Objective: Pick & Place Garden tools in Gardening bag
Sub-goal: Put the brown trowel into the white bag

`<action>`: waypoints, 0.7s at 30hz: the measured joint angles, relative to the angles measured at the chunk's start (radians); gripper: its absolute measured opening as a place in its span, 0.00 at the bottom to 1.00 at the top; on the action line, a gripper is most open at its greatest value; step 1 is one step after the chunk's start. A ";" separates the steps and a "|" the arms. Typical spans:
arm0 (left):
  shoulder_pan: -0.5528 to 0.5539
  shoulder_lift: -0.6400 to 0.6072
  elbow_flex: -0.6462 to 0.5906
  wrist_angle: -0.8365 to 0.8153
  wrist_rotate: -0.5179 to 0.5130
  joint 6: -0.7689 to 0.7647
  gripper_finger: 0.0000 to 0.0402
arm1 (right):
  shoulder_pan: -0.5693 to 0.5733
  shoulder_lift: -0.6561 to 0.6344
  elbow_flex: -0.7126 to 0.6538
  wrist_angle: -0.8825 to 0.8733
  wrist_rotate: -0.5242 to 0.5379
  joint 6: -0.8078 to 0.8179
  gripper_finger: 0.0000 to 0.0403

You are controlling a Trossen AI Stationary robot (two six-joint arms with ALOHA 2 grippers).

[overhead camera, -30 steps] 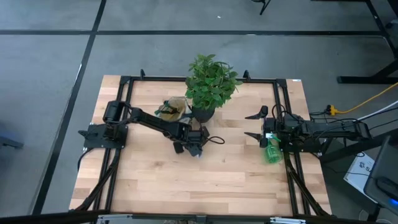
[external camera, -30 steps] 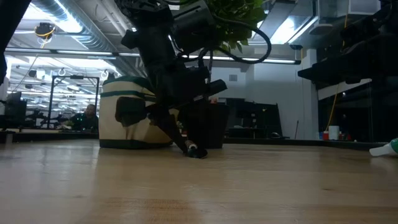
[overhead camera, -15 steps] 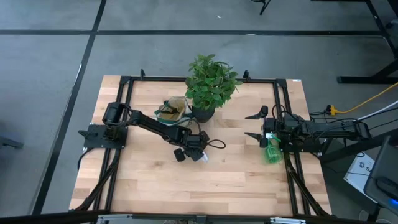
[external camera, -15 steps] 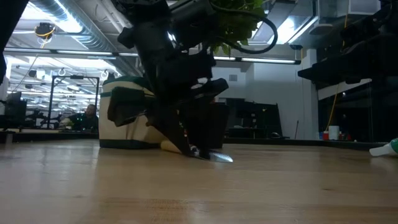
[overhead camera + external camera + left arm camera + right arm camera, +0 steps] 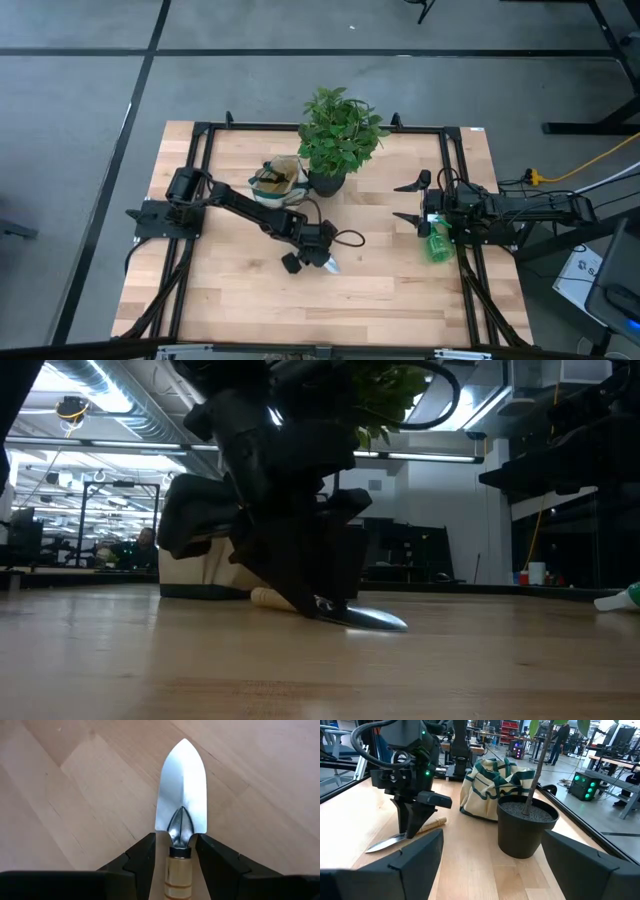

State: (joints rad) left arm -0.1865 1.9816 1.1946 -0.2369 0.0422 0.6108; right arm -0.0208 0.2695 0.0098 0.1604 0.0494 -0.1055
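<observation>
The wooden-handled trowel (image 5: 181,815) lies on the table in front of the plant pot. It also shows in the high view (image 5: 328,264), the low view (image 5: 365,620) and the right wrist view (image 5: 395,840). My left gripper (image 5: 312,255) stands over it, shut on its handle. The beige gardening bag (image 5: 277,178) stands at the far middle, left of the pot. The green spray bottle (image 5: 437,245) lies at the table's right edge, beside my right gripper (image 5: 410,201), which is open and empty. The shears and the hand fork are not in view. My left gripper has the trowel's wooden handle (image 5: 179,870) between its two fingers, just behind the metal ferrule. The fingers slant down from the far left and lie along the trowel. The blade (image 5: 375,621) rests on the table and points toward the near right; the handle's free end (image 5: 262,597) points toward the bag.
The leafy plant in its black pot (image 5: 327,182) stands right of the bag, close behind my left gripper. A black frame (image 5: 455,160) runs along the table's sides. Bare wood (image 5: 300,310) lies toward the near edge.
My left gripper has gone from the pot toward the table's near edge and a little to the right. The trowel has slid along the table with it, its blade now showing in full in front of the fingers.
</observation>
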 joint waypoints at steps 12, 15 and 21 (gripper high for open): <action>-0.004 -0.001 0.000 0.000 -0.043 -0.107 0.36 | 0.000 0.000 0.000 0.000 0.000 0.000 0.85; -0.004 -0.001 0.000 0.000 -0.056 -0.135 0.36 | 0.000 0.000 0.000 0.000 0.000 0.000 0.85; -0.002 -0.002 0.000 0.000 -0.028 -0.194 0.36 | 0.000 0.000 0.000 0.000 0.001 0.000 0.85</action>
State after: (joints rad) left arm -0.1889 1.9800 1.1949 -0.2374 0.0144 0.4166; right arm -0.0210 0.2698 0.0101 0.1606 0.0507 -0.1051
